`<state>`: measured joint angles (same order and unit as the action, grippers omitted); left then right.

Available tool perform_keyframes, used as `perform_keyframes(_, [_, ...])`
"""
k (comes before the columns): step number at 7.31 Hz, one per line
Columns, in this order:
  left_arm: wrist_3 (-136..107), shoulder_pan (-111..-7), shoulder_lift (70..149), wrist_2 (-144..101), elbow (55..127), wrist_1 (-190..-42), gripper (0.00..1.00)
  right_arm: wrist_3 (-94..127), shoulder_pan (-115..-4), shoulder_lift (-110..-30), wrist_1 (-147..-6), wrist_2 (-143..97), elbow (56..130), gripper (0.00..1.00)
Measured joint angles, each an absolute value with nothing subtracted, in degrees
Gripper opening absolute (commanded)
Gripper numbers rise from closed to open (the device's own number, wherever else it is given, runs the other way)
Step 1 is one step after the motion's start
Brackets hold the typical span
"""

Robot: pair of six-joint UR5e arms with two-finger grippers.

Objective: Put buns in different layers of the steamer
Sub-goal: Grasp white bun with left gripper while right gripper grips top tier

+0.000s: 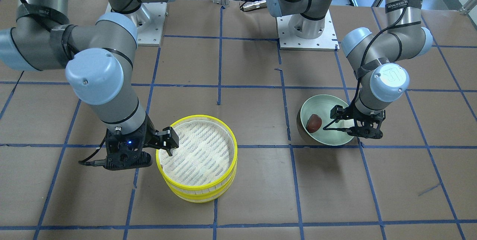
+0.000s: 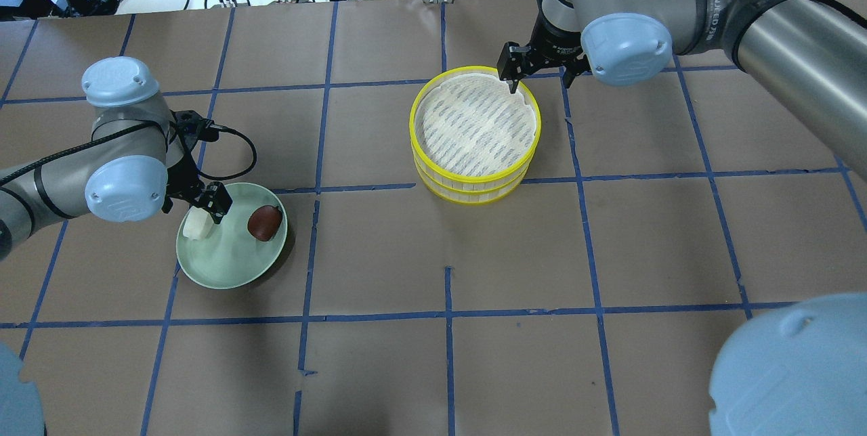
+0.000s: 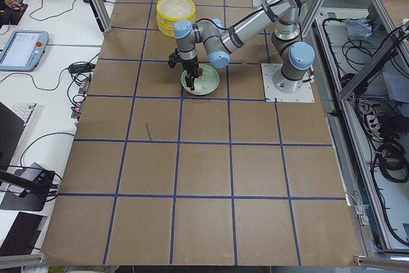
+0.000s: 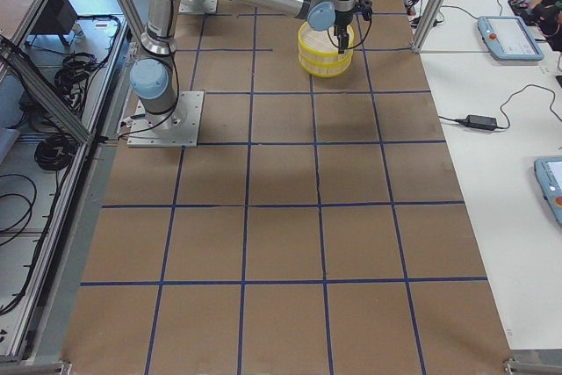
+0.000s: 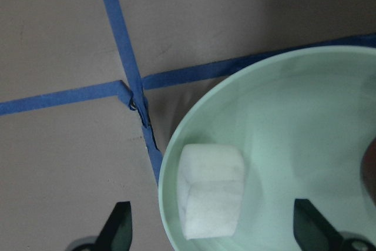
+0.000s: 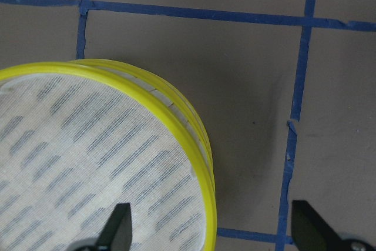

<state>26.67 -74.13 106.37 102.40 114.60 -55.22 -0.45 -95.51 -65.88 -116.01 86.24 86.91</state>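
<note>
Two yellow-rimmed round steamer trays (image 2: 467,185) with whitish mesh floors are stacked upright, open side up, on the brown paper-covered bench (image 2: 433,253). The right end effector (image 6: 212,228) is held spread apart, its fingers straddling the upper tray's rim. Well apart from the stack, both buns are carried on a pale green round plate (image 2: 223,273). The white blocky bun (image 5: 211,189) lies by the plate's rim between the spread, non-touching fingers of the left end effector (image 5: 214,230), its long axis crosswise to the line joining them. The dark reddish-brown rounded bun (image 2: 264,223) lies near it, with its long axis pointed roughly away from the robot.
</note>
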Motion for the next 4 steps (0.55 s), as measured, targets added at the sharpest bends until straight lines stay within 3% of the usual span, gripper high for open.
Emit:
perform_keyframes(1, [27.0,-74.1,107.1,102.3,114.5,-54.9,0.71,-0.5,-95.5,-64.9,-116.4,86.6,87.0,0.68])
perform_keyframes(2, [27.3,-74.1,107.5,102.3,114.3,-54.6,0.37,-0.2,-95.6,-64.0,-116.5,86.6,87.0,0.31])
perform_keyframes(3, [27.6,-74.0,107.7,102.4,114.3,-54.2,0.13,0.2,-95.7,-63.3,-116.5,86.5,87.4,0.19])
perform_keyframes(4, [27.7,-74.0,107.7,102.5,114.5,-54.0,0.05,0.4,-95.8,-63.1,-116.5,86.4,88.1,0.11])
